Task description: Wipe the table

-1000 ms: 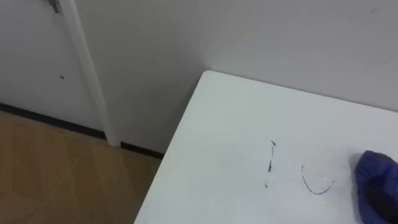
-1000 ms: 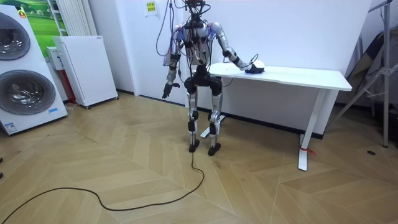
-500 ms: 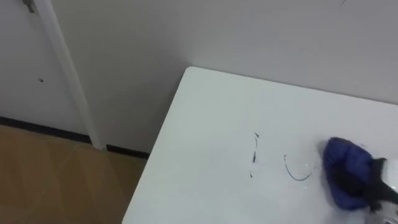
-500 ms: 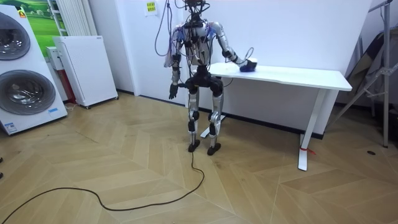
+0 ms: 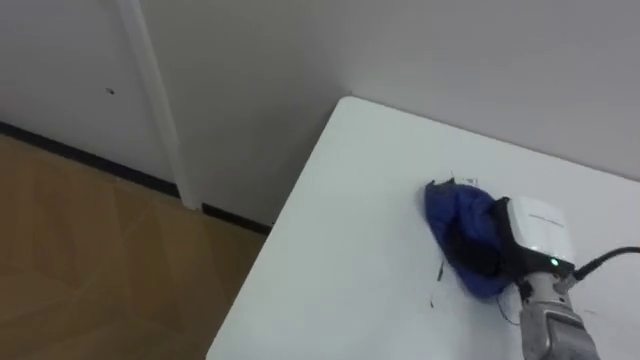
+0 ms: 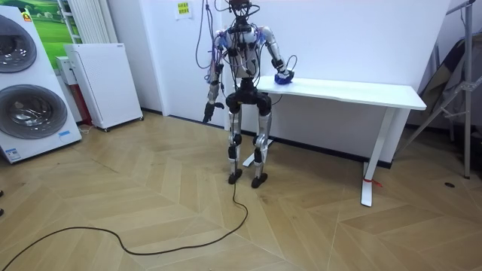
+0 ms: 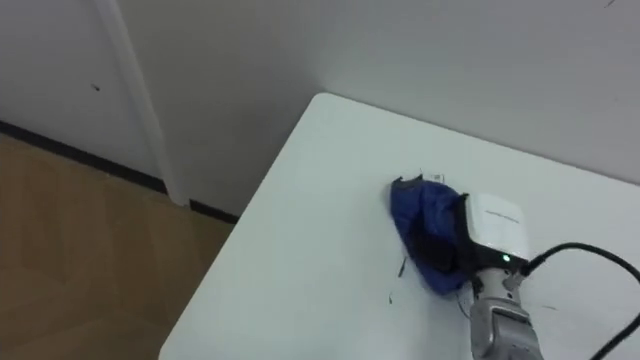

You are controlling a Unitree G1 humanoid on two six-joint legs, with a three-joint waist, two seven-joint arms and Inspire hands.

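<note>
Item: blue cloth (image 5: 462, 225), bunched, lying on the white table (image 5: 340, 260) near its far left corner as the robot faces it.

Holder: right hand (image 5: 535, 232), set on top of the cloth from the right, its dark fingers (image 5: 478, 252) curled into the folds and gripping them (white back plate uppermost, one small light lit).

Marks: short dark pen strokes (image 5: 438, 272) on the tabletop just beside the cloth's near edge; a small stroke also shows at its far edge.

Left hand (image 6: 205, 114): hanging low at the robot's side, well apart from the table; whether spread or closed cannot be told.

Robot: standing upright at the table's end on the room view's left, right arm reaching over the top.

Surroundings: white wall behind the table, a white upright strip (image 5: 158, 110) on it, dark skirting, wooden floor (image 5: 90, 260); a washing machine (image 6: 26, 113) and a white cabinet (image 6: 105, 83) at the room view's left.
</note>
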